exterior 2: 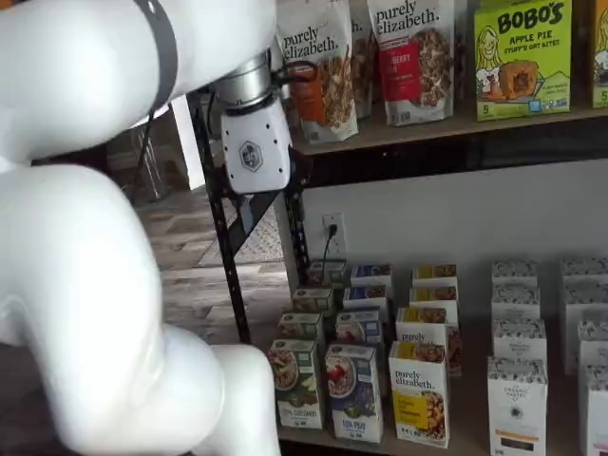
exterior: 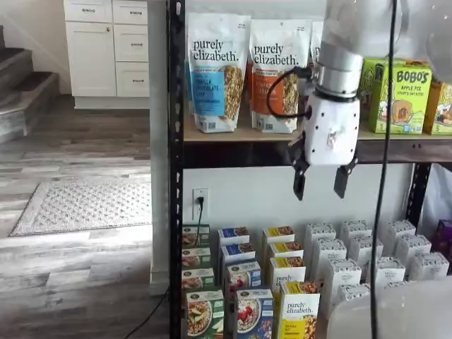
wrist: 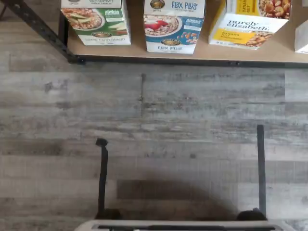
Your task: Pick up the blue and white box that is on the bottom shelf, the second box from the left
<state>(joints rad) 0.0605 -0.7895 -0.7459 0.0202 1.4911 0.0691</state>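
The blue and white box (wrist: 173,26) with "Flax Plus" lettering stands at the front of the bottom shelf (wrist: 139,52), between a green box (wrist: 98,21) and a yellow-and-white "purely elizabeth" box (wrist: 245,26). It shows in both shelf views (exterior: 253,314) (exterior 2: 353,391). My gripper (exterior: 320,185) hangs open and empty, a plain gap between its black fingers. It is high above the box, level with the front edge of the wooden tier. In a shelf view only its white body (exterior 2: 255,152) shows; the fingers are lost against the rack.
More small cereal boxes stand in rows behind the front ones. White cartons (exterior: 353,261) fill the shelf's right side. Granola bags (exterior: 215,70) and green Bobo's boxes (exterior: 402,95) sit on the wooden tier. A black rack upright (exterior: 175,169) stands left of the boxes. Grey plank floor (wrist: 154,120) lies in front.
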